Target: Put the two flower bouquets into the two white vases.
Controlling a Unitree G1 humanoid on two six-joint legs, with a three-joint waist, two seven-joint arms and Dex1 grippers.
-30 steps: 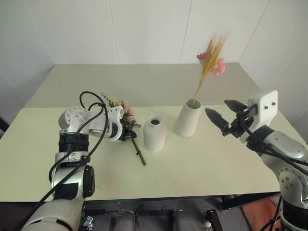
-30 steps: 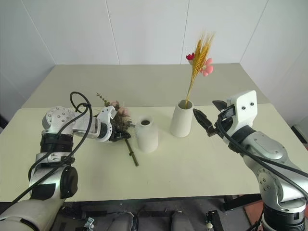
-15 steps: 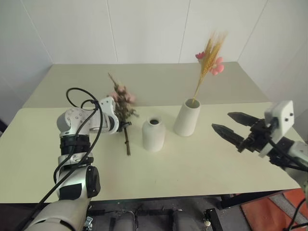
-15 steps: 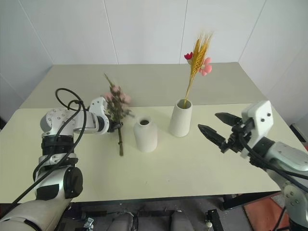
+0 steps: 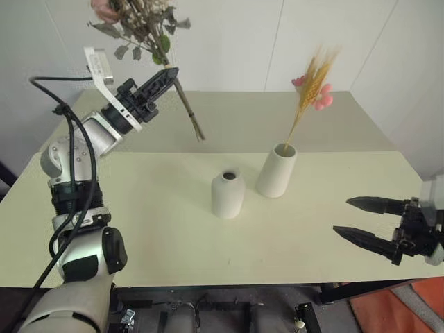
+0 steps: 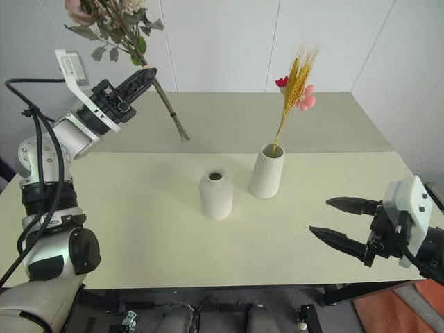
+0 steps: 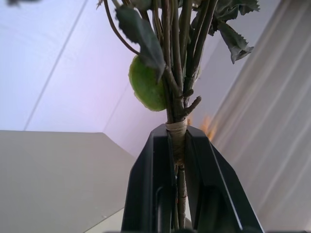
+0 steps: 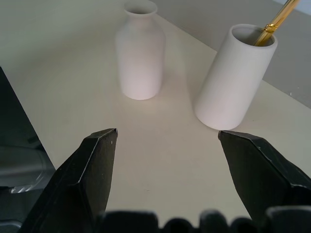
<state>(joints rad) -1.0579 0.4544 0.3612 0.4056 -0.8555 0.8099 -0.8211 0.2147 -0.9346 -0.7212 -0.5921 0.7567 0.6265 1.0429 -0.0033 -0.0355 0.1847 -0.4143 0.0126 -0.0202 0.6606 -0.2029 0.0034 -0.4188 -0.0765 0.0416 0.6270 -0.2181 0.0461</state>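
Lifted off the table, the roses now hang high at ten o'clock, clenched in the left gripper; right gripper gapes empty, perhaps withdrawn toward four o'clock.

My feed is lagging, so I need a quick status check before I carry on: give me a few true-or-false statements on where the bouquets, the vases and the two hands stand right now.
1. The left hand is shut on the rose bouquet, held up above the table. True.
2. The wheat bouquet lies flat on the table. False: it stands in the tall vase.
3. The short vase has no flowers in it. True.
4. The right hand grips the tall vase. False: it is open and apart from both vases.
5. The short vase stands on the tall vase's right. False: it stands on its left.
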